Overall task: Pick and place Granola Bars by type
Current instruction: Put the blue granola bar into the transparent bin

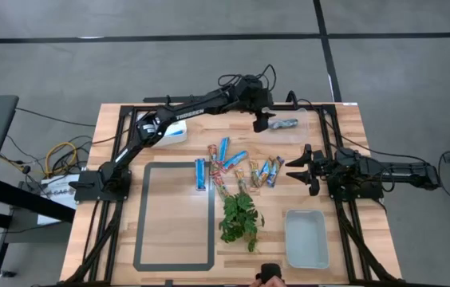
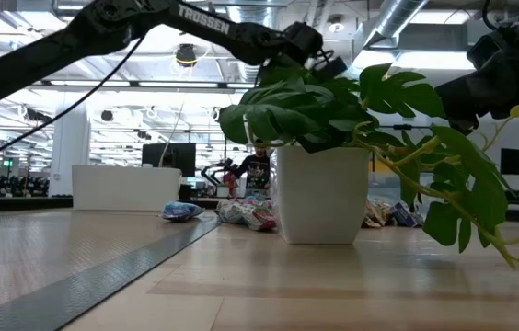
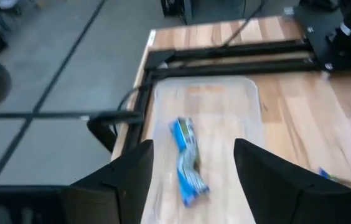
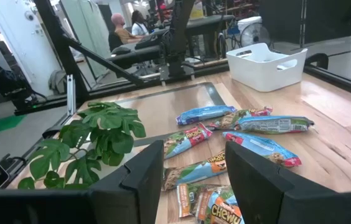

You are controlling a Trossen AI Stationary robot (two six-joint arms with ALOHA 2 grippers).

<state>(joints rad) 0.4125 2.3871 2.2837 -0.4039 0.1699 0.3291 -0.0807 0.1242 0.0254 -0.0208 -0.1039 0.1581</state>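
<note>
**A:** High view, where's everything?

**Me:** My left tool (image 1: 262, 123) is out at the far edge of the table (image 1: 345, 239), over a clear tray holding a blue bar (image 1: 287, 123). My right tool (image 1: 299, 170) sits just beside the pile of Granola Bars (image 1: 237, 166) mid-table, fingers spread. One blue bar (image 1: 200, 173) lies inside the taped rectangle (image 1: 174, 215). White tray (image 1: 305, 237) near the front edge, nothing showing in it.

**A:** Low view?

**Me:** Mostly the potted plant (image 2: 333, 152). Bars only peek out behind the pot.

**A:** Left wrist?

**Me:** Fingers wide apart, nothing between them; the blue bar (image 3: 188, 160) lies in the clear tray (image 3: 203, 106) below. Risk as I see it: the tray looks light, so a low retreat could clip its rim and shove it.

**A:** Right wrist?

**Me:** Open and empty, pointed at the pile (image 4: 238, 140). Wrappers overlap and look slick. Likely failure: I pinch two at once, or one slides out and lands with the wrong type. Plant leaves (image 4: 94, 140) are close too; a wide swing could snag them.
</note>
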